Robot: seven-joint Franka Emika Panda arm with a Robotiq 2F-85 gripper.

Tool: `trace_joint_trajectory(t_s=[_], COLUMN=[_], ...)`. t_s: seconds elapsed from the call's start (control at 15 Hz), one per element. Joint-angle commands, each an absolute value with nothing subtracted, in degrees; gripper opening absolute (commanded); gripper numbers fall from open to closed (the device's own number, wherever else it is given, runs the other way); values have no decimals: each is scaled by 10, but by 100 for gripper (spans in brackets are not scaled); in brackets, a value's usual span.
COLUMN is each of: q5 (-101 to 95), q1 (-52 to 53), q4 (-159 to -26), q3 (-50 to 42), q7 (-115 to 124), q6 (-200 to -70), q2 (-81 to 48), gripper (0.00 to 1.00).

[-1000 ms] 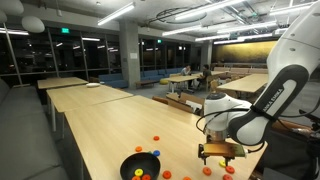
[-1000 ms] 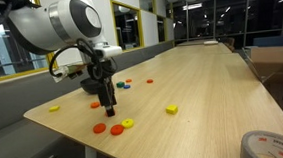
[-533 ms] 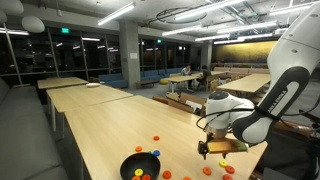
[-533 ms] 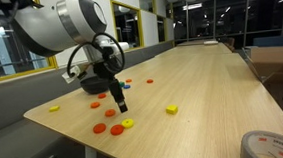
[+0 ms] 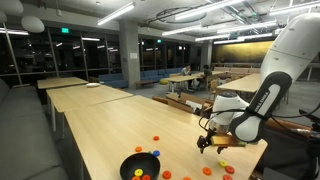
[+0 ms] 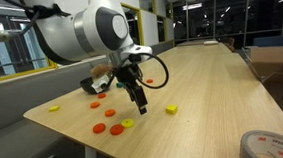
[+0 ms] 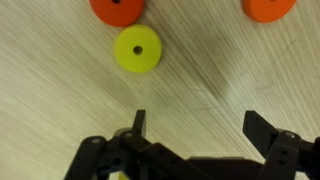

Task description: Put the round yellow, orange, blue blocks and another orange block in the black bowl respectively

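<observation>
Gripper (image 7: pixel 200 128) hangs low over the table, fingers (image 7: pixel 139 122) spread wide with nothing between them; the wrist view shows bare wood in the gap.

Just beyond the fingertips in the wrist view we see a yellow disc (image 7: pixel 137 49) lying flat. Two orange discs (image 7: pixel 117 10) are farther off, cut by the frame edge, one to each side.

Black bowl (image 5: pixel 127 163) sits at the near edge of the table in an exterior view, well left of the gripper (image 5: pixel 207 144). There are coloured pieces inside it: yellow and orange for certain. The blue block (image 5: pixel 148 164) lies on the table just outside the rim.

From the opposite side, the bowl (image 6: pixel 88 87) is mostly hidden behind the arm. The gripper (image 6: pixel 139 106) is near the yellow disc (image 6: pixel 128 123), with several orange discs left of it. A yellow cube (image 6: pixel 171 109) lies just to the right.

Our reading of progress: part of the list looks done, since the bowl already holds pieces. Several orange discs remain loose on the table, so at least one is not yet delivered. With the hand empty over loose discs, we judge that a pick comes next, then a carry left to the bowl.
</observation>
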State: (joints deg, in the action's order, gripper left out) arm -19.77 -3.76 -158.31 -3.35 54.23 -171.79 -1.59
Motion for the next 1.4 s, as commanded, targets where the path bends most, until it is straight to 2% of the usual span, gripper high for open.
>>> trace_joint_trajectory(t_s=[0.0, 0.2, 0.4, 0.6, 0.67, 0.93, 1.33], q5=[-36, 113, 239, 265, 263, 174, 74], q1=[-92, -174, -207, -198, -133, -100, -77], q4=[-1583, -1581, -1579, -1575, -1571, -1570, -1576], q3=[66, 195, 249, 220, 147, 60, 21], q7=[429, 331, 237, 198, 192, 201, 192], q6=[-1786, -1737, -1682, -1606, -1575, -1452, -1246], q2=[-82, -74, -44, -4, 13, 84, 194], gripper=[100, 100, 100, 100, 100, 100, 100])
